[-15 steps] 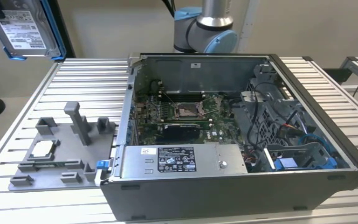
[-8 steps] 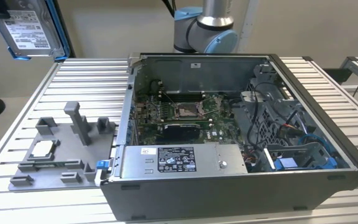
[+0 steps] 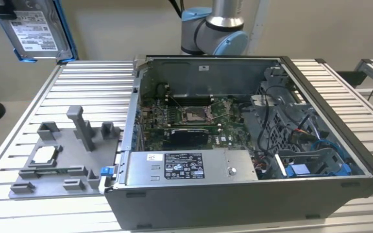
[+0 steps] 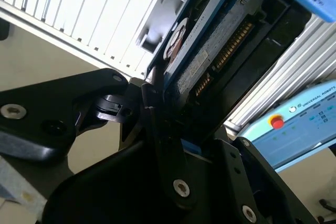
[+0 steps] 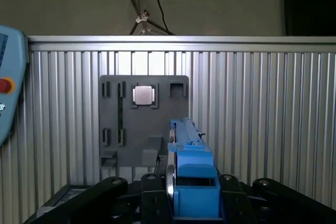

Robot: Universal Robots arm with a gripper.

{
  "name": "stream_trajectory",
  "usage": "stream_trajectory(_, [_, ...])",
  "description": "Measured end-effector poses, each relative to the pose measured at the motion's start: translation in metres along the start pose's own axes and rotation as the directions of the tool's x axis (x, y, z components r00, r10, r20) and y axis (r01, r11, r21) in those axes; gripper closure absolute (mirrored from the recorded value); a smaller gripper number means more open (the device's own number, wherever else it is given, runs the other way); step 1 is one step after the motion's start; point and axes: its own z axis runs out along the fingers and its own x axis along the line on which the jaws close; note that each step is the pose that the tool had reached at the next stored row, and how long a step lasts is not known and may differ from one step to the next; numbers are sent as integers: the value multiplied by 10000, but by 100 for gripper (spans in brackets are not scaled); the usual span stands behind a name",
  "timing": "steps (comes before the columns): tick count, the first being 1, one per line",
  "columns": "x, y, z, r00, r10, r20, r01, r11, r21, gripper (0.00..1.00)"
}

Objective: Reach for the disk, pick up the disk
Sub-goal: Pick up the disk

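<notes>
**A:** How does the disk look?

**B:** The disk (image 3: 39, 34) is a flat, silver-grey rectangle. A white printed label (image 3: 31, 24) covers much of its broad face, and a bright blue bracket (image 3: 71, 46) frames its edges. In the exterior view the labelled face is turned toward the camera, and the disk stands nearly upright with a slight tilt. In both wrist views it shows edge-on as a thin slab. The second wrist view also shows a row of gold-coloured contacts (image 4: 231, 45) along one end.

**A:** Where is it?

**B:** It is up in the air at the exterior view's far left, off the slatted table (image 3: 89, 87). It is well apart from the open computer case (image 3: 238, 145), which fills the exterior view's right. The grey fixture plate (image 3: 57, 162) lies on the near left of the table, with a small square silver chip (image 3: 44, 154) on it. The first wrist view looks past the disk's edge at that plate.

**A:** And the fingers?

**B:** The gripper (image 5: 193, 200) is closed on the disk. In the first wrist view one black finger (image 5: 151, 200) lies against each broad side, with no gap to be seen. The blue bracket sits between them, and the rest of the disk reaches out beyond the fingertips. In the second wrist view a finger (image 4: 164, 140) presses against the slab near its bracketed end.
</notes>
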Motion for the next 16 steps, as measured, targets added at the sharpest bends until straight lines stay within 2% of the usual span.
stream_trajectory(16, [-3, -246, -6, 10000, 0, 0, 0, 10000, 0, 100])
